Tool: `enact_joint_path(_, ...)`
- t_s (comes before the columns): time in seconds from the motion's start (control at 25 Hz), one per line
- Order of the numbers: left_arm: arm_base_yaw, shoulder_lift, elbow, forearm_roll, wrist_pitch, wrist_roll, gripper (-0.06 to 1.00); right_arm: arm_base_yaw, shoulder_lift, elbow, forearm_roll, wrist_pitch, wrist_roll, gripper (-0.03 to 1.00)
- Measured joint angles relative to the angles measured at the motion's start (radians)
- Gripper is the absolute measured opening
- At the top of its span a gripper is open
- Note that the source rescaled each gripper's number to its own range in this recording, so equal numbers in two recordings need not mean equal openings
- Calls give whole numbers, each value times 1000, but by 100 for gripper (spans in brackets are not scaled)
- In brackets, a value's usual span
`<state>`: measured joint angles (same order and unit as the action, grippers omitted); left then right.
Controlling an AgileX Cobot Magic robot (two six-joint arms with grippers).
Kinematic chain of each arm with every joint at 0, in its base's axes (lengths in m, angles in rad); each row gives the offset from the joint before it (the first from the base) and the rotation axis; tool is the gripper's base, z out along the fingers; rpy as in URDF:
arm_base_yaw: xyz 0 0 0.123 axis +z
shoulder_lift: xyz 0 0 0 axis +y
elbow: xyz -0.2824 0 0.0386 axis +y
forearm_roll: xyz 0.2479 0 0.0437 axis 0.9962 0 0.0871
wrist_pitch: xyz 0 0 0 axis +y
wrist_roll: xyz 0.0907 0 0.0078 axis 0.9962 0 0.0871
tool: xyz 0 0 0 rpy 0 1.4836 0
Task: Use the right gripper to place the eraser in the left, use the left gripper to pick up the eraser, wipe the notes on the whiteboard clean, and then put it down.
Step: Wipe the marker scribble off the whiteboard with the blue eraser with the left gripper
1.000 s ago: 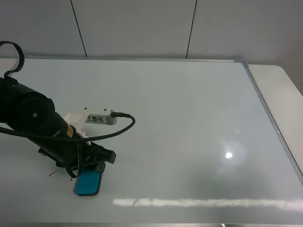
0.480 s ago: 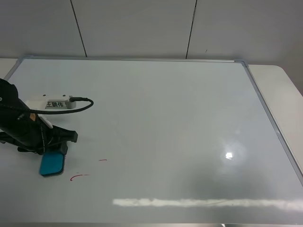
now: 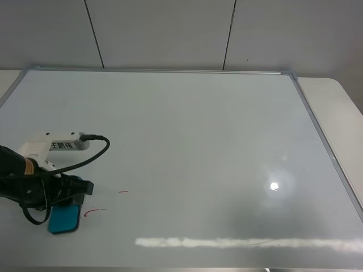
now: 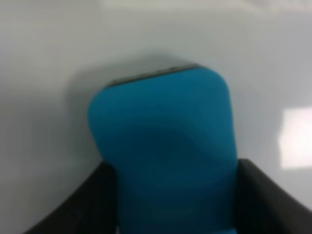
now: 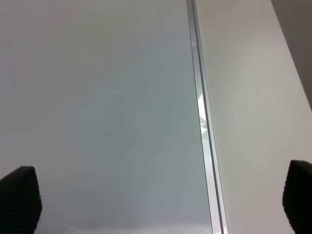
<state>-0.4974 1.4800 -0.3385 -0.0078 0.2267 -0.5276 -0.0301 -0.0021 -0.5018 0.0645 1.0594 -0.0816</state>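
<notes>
Shifted since the earlier frame: left gripper (image 3: 63, 203) and teal eraser (image 3: 63, 220) now sit closer to the whiteboard (image 3: 198, 130) near edge, far left. That gripper is clamped on the eraser's sides (wrist view: fingers (image 4: 80, 204) flank it, dark base against the board). Two short red notes (image 3: 94, 212) lie just right of the eraser, not touching it. Over the board's right frame, by the table (image 5: 253, 122), the right gripper (image 5: 161, 200) hangs spread wide, holding nothing.

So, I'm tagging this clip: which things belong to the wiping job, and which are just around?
Job: left gripper, shut on the eraser; red notes; whiteboard; right gripper, open.
Just around: table, wall panels.
</notes>
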Motion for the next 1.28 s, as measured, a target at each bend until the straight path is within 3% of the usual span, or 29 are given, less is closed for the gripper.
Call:
enact_joint_path(0.2,-176,-47,20,-106,61,-30,1,0,0,0,0,0,0,100)
enact_joint_path(0.32,-221,-39,20,-126,57,-33,1,0,0,0,0,0,0,100)
enact_joint_path(0.68,-228,21,-32,-122,64,-35,1,0,0,0,0,0,0,100)
enact_joint_path(1.0,-231,225,-258,-25,170,2,1,0,0,0,0,0,0,100)
enact_joint_path(1.28,-231,368,-507,21,185,84,1,0,0,0,0,0,0,100)
